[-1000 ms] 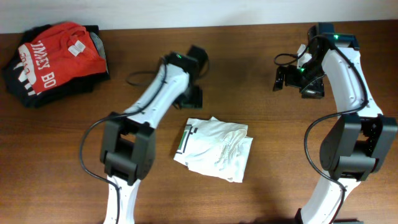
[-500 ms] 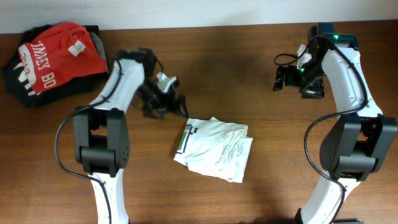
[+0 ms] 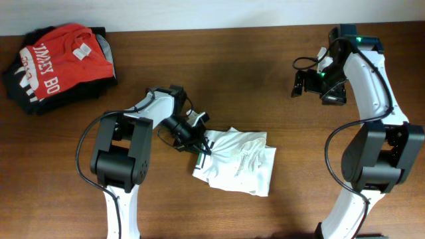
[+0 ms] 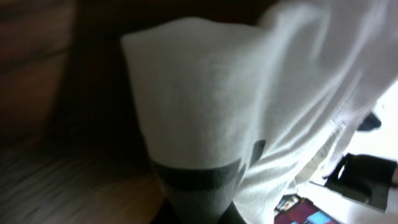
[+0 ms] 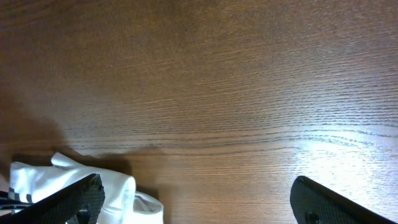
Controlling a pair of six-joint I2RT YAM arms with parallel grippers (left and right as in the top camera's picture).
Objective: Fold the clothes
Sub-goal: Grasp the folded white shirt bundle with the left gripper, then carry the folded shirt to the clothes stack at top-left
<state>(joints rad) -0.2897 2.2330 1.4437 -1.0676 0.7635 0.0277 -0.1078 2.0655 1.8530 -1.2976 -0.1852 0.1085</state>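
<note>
left gripper point(image 3: 199, 141) swung away from red shirt point(image 3: 63, 56), now pinched shut on white T-shirt point(image 3: 239, 162) edge, well right of red shirt; shirt nudged, tidy-up pull likely; right gripper point(image 3: 319, 89) apart, farther right

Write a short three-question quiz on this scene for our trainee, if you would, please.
1. True or false: the right gripper holds the white T-shirt.
2. The red shirt lies: A) on the dark garments; B) beside the T-shirt; C) under the right gripper.
3. Which gripper is shut on the T-shirt's edge?
Key: 1 false; 2 A; 3 the left gripper.
</note>
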